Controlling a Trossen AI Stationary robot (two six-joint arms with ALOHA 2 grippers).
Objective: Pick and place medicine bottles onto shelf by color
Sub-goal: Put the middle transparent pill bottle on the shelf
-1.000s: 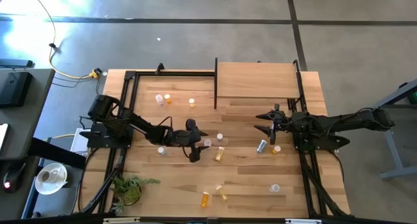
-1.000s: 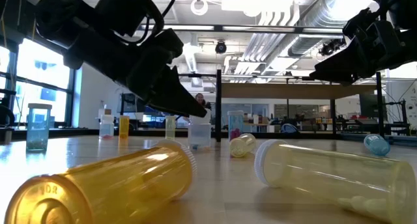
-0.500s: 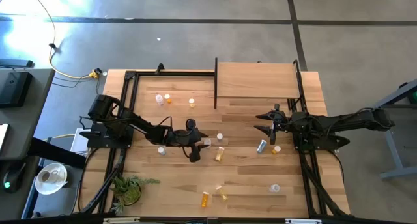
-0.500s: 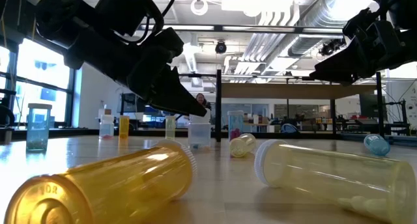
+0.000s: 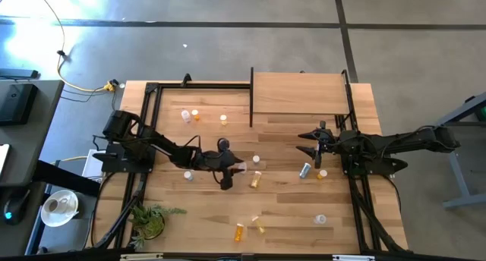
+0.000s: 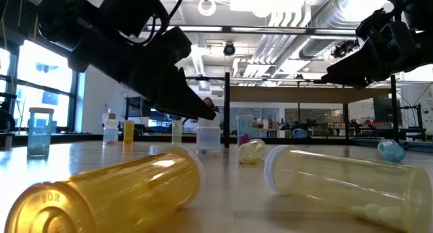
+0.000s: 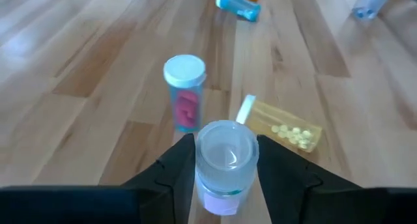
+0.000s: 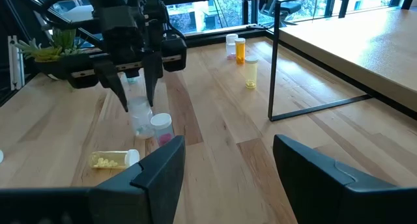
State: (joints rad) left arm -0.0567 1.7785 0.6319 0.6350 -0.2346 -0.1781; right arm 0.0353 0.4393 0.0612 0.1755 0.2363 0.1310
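Note:
My left gripper (image 5: 240,168) is mid-table, shut on a small clear medicine bottle (image 7: 225,160) with a pale label, which also shows in the low view (image 6: 208,139). Just beyond it, a bottle of pink pills (image 7: 185,94) stands upright on its base, and a yellow bottle (image 7: 280,125) lies on its side. My right gripper (image 5: 307,143) hangs open above the table's right half, holding nothing. The shelf (image 5: 300,94) stands at the far edge on thin black posts. My left gripper pinches the clear bottle between its two fingers, one on each side of the capped upper part (image 7: 225,142). The fingers (image 8: 124,97) come slanting down from the table's left. The bottle stands upright with its base (image 8: 141,127) on the table.
Three bottles (image 5: 196,114) stand at the far left. A teal bottle (image 5: 305,170) and an orange one (image 5: 322,174) lie below my right gripper. More bottles (image 5: 240,231) lie near the front edge, and a green plant (image 5: 149,218) sits at the near left corner.
My left gripper has stayed where it was while its fingers closed in on the clear bottle. The bottle still stands upright in the same spot.

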